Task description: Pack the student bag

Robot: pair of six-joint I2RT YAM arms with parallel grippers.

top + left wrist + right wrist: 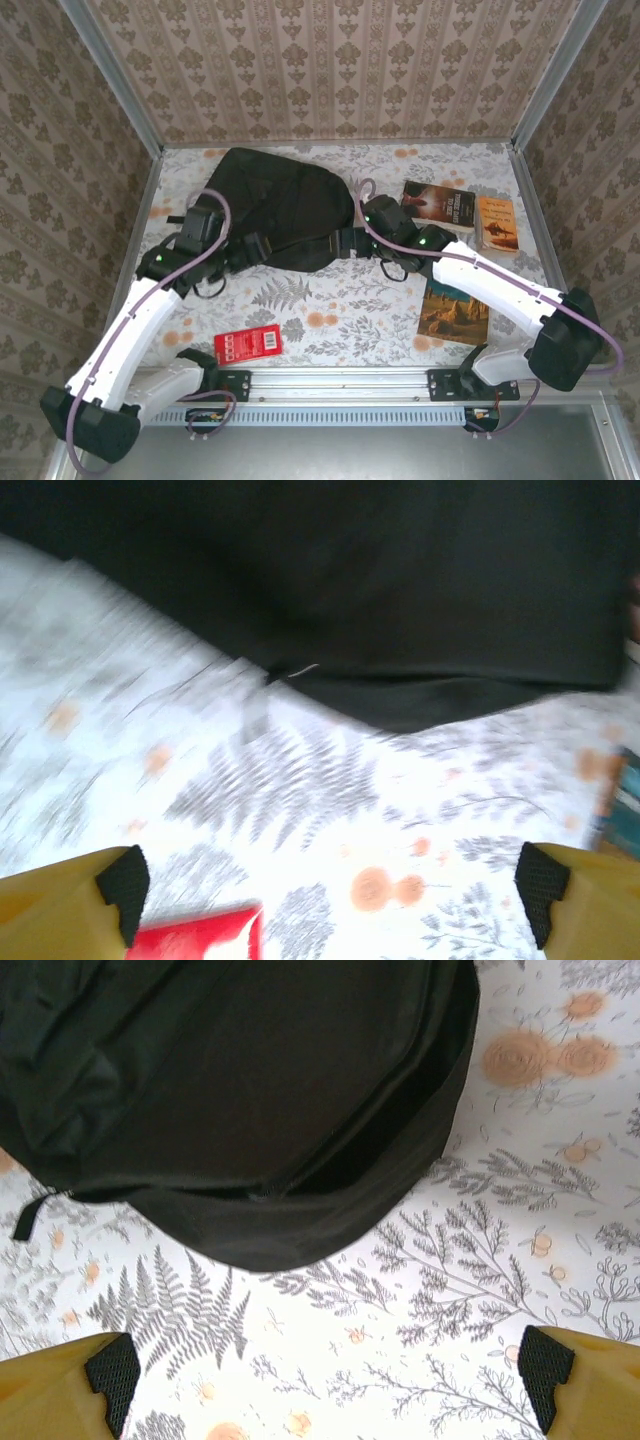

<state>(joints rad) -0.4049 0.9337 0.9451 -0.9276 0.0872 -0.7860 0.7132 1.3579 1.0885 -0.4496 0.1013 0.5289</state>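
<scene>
**Bag just beyond both my open grippers, its zippered rim turned toward me**

On the table [330, 300], the student bag [275, 200] lies toward the far edge, left of centre. Its long axis, as far as I can tell, slants from far left to near right, and the zippered rim faces the near edge. My left gripper [330, 900] and right gripper [330, 1370] hover just off that rim, jaws spread wide, nothing between them. A landscape-cover book [455, 312] lies toward the near right corner, closer to my right arm. A red flat item lies by the near edge on the left, closer to my left arm. I judge each arm best fetches from its own side.
</scene>
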